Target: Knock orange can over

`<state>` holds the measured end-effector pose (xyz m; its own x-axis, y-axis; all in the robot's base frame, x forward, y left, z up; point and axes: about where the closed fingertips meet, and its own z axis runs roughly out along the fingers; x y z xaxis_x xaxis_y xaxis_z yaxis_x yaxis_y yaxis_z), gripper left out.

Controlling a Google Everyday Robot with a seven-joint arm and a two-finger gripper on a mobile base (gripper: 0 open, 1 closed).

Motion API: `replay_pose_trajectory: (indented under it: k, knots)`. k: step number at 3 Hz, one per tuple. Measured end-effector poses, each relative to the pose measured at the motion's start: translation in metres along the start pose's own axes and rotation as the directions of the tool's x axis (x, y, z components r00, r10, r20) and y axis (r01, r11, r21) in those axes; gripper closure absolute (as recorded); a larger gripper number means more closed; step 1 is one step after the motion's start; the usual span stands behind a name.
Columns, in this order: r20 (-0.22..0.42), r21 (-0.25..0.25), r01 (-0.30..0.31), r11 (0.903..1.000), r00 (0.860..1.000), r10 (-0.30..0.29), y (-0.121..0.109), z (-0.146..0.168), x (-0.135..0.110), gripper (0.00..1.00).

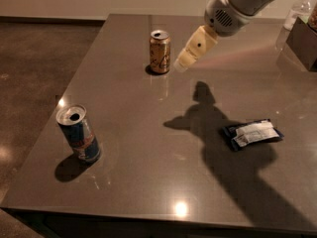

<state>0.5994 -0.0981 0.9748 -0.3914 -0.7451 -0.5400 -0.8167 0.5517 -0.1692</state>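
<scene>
The orange can stands upright near the far left-middle of the grey table, orange-gold with dark squiggles and a silver top. My gripper hangs just right of the can, its cream fingers pointing down-left, the tip a short gap from the can's side and above the table. It holds nothing that I can see.
A blue-and-silver can stands upright near the front left edge. A dark snack packet with a white label lies flat on the right. A dark box and a clear bottle stand at the far right corner.
</scene>
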Motion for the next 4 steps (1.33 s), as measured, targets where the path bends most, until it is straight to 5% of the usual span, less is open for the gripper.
replay_pose_trajectory:
  k: [2,4]
  knots:
    - [0.107,-0.022,-0.053,0.9984,0.993,0.055,-0.004,0.035,-0.045,0.0]
    - [0.104,0.034,-0.082,0.9961,0.992,0.078,-0.028,0.076,-0.072,0.0]
